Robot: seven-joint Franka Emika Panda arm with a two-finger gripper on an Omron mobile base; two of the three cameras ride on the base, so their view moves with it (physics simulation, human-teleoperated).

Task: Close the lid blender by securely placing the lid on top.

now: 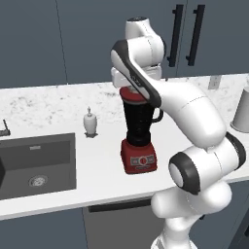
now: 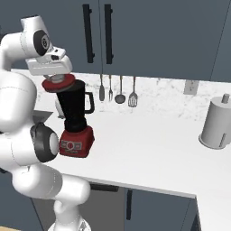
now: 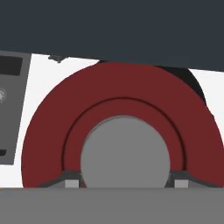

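Two fingers (image 3: 72,183) pinch the grey knob (image 3: 124,153) of the lid (image 3: 48,131), carrying it just above the blender (image 2: 74,110).

Gripper (image 3: 124,183) closed down to the knob's width, one tip on each side of it, which probably keeps the disc level for seating. Lid lies flat, face up, its axis upright and off to one side of the jar's tall axis, away from the handle; whether it touches the rim is unclear. Jar stands upright on its red base on the bench (image 2: 149,149), handle toward the hanging utensils (image 2: 119,90).

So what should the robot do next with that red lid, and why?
Probably shift the lid toward the handle side and lower it, since the gripper grips its grey knob but it sits off-centre over the blender jar's rim.
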